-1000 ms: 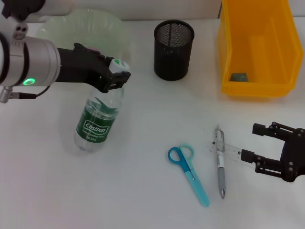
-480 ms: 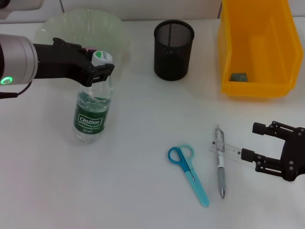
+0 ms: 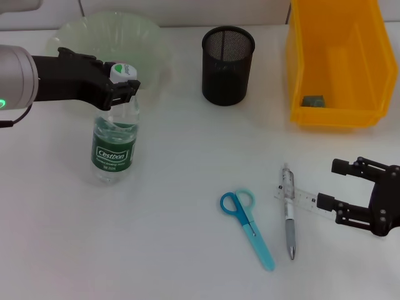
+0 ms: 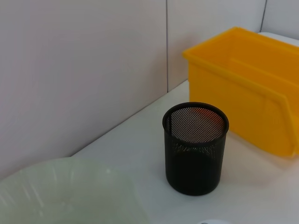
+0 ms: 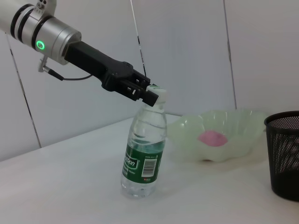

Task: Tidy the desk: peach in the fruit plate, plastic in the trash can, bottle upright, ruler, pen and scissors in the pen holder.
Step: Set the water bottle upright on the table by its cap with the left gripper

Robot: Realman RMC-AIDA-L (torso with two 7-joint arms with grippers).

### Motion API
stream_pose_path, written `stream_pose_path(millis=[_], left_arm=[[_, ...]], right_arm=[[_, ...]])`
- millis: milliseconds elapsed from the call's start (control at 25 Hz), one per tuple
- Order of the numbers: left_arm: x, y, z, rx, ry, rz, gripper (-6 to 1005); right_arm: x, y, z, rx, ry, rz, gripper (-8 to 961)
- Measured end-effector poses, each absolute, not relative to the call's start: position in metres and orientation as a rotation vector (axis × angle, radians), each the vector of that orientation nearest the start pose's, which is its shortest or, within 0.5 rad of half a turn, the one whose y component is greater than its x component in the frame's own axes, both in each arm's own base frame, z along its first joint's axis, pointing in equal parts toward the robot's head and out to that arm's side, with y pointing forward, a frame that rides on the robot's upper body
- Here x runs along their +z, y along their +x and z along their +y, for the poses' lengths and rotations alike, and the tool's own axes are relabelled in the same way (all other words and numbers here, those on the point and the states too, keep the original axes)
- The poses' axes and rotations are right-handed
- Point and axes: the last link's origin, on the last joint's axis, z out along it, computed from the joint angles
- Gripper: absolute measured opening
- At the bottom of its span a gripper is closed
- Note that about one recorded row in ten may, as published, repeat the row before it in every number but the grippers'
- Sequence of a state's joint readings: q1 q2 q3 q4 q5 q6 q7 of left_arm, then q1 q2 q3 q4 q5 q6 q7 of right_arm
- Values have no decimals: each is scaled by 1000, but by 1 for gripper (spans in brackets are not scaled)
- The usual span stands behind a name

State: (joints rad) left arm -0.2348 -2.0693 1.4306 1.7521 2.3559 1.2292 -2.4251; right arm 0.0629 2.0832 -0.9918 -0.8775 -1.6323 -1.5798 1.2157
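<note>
A clear water bottle (image 3: 115, 147) with a green label stands almost upright on the table. My left gripper (image 3: 120, 89) is shut on its neck, just under the white cap (image 3: 123, 70). The right wrist view shows the same grip (image 5: 148, 94) on the bottle (image 5: 144, 156). My right gripper (image 3: 333, 185) is open and empty, just right of the clear ruler (image 3: 302, 199). The grey pen (image 3: 289, 215) lies across the ruler. Blue scissors (image 3: 248, 227) lie left of the pen. The pink peach (image 5: 212, 137) lies in the green plate (image 5: 243, 122).
The black mesh pen holder (image 3: 228, 64) stands at the back middle and also shows in the left wrist view (image 4: 195, 148). The yellow bin (image 3: 302, 75) at the back right holds a small greenish scrap (image 3: 313, 100). The green plate's rim (image 3: 94, 25) is behind the bottle.
My left gripper has swung the bottle's neck up and to the left, bringing the bottle from leaning to almost upright. My right arm has not moved.
</note>
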Motion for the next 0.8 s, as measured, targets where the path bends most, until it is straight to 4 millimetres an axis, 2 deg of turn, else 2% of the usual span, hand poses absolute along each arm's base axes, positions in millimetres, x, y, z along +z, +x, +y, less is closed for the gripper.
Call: stream_pose_path(millis=[800], left_arm=[[53, -171, 325, -98, -2421, -629, 441]], right_arm=[[15, 313, 228, 758, -2571, 557, 754]])
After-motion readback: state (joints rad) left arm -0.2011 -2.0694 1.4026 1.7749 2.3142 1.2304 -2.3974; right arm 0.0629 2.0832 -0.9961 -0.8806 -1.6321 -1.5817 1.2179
